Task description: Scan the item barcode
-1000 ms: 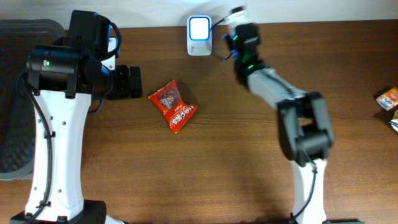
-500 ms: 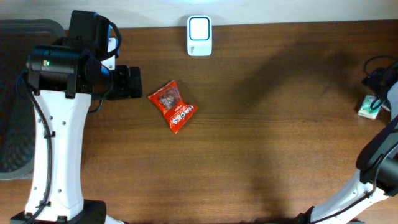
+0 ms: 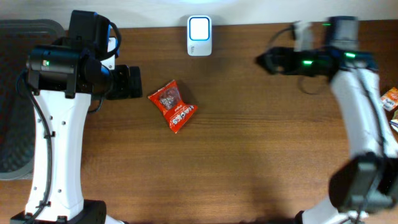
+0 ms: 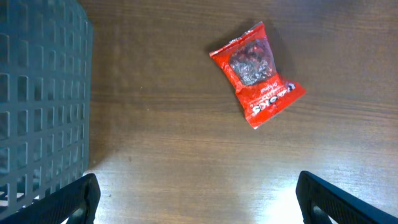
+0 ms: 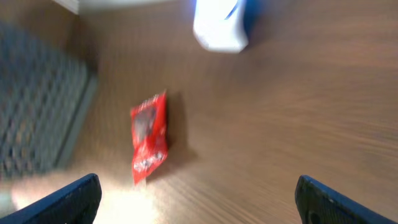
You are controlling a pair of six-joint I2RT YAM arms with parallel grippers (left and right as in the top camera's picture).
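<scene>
Dark wood-grain table (image 3: 249, 155). The red snack packet (image 3: 173, 106) lies flat left of centre with its printed face up. Nothing touches it, and no barcode can be made out. A white barcode scanner (image 3: 199, 36) stands at the table's far edge, apart from the packet. A grey mesh basket (image 4: 37, 93) sits at the left edge. The left gripper (image 4: 198, 199) hovers between basket and packet, fingers spread wide and empty. The right gripper (image 5: 198, 202) hangs toward the far right, fingers likewise spread and empty; its own view is blurred. An orange packet (image 3: 388, 98) lies at the right edge.
</scene>
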